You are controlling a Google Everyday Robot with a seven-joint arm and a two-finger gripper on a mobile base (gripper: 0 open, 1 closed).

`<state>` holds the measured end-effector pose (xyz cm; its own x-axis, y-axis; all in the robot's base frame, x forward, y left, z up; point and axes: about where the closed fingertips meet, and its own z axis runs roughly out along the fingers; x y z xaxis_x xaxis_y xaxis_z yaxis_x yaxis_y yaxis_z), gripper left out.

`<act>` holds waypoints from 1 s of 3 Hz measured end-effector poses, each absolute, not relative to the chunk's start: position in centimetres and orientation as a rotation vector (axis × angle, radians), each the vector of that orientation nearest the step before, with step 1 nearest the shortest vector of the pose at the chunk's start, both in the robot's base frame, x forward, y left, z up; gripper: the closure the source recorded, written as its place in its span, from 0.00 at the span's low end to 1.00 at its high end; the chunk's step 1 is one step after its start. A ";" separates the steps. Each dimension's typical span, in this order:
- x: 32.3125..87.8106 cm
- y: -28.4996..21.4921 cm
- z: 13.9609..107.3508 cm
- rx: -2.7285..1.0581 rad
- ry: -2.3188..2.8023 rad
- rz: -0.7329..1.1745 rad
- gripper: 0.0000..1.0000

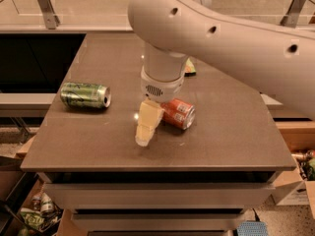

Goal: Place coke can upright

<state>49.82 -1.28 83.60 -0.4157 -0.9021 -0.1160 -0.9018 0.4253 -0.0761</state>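
Coke can (179, 113) is laid on its side near the middle of the brown table (236, 136), with one silver end turned to the front right. The gripper (146, 132) is hung low over the table, just left of the coke can. How wide it is spread cannot be told. A green can (84, 95) is also laid on its side, well apart on the left. A green bag (190, 68) is mostly hidden behind the big white arm (221, 28).
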 end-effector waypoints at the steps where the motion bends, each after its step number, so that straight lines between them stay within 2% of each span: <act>1: 50.4 -0.4 83.0 -1.635 2.552 -0.069 0.00; 2: 51.4 -1.9 82.3 -1.597 2.587 -0.156 0.18; 3: 52.6 -4.8 82.6 -1.542 2.592 -0.209 0.41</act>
